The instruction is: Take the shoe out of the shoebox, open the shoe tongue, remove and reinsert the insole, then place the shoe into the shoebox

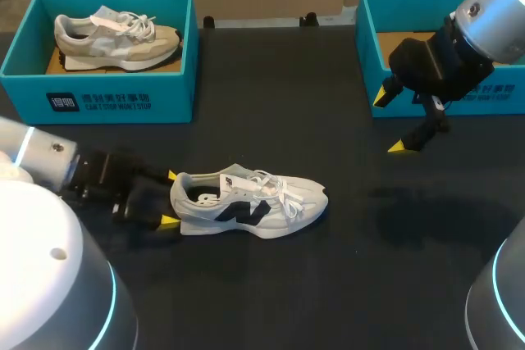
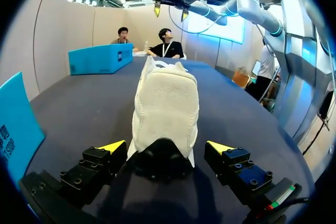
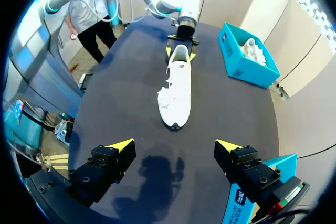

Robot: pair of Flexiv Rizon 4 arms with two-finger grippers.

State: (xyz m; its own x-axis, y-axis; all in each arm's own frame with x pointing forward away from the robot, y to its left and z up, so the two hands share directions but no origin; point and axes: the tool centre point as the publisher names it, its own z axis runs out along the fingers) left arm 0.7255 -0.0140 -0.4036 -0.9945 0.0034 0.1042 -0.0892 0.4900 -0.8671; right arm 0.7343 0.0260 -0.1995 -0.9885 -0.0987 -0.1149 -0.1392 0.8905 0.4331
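Your shoe (image 1: 250,202) is out of the box. It stands on its sole on the black table (image 1: 328,284), toe pointing toward your right arm's side.

Left gripper (image 1: 171,197): jaws spread, one yellow tip on each side of the heel. The left wrist view shows a slim gap on both sides, so it isn't pinching anything.

Right gripper (image 1: 390,122): jaws spread and empty, hanging above the table just in front of the right shoebox (image 1: 369,38).

Markings:
- The shoe has a dark logo on its side, seen only in the head view. There is also a light mark inside the opening, too small to read.
- The left shoebox (image 1: 98,104) has a black logo block and two lines of print on its front.
- The right shoebox carries similar print, but your right arm mostly hides it.
- The beige shoe (image 1: 119,34) inside the left shoebox has a pale tag on its laces.

What each view adds:
- The head view shows the bare cardboard floor of the right shoebox.
- The left wrist view shows the heel dead centre between the tips. It shows neither the side logo nor the laces properly.
- The right wrist view looks down the shoe from the toe end. The laces are loose, and the left gripper sits at the far heel.
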